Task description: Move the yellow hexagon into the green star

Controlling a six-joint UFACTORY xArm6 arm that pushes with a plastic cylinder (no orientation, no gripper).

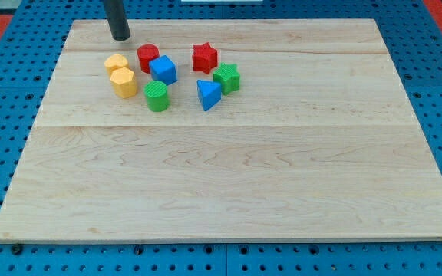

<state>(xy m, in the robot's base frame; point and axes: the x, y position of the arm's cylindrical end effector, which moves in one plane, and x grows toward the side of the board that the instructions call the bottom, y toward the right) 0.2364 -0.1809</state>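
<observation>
The yellow hexagon [123, 82] sits at the left of a cluster near the view's top, just below a second yellow block [116, 64] of rounded shape. The green star [226, 78] lies at the cluster's right, just right of a blue triangle [209, 94]. My tip [120, 36] is at the view's top left, above the rounded yellow block with a small gap, touching no block. A green cylinder [157, 96], a blue cube [163, 70] and the blue triangle lie between the hexagon and the star.
A red cylinder [147, 57] sits above-left of the blue cube. A red star [204, 57] sits above-left of the green star. All rest on a wooden board [229, 176] over a blue pegboard table [436, 92].
</observation>
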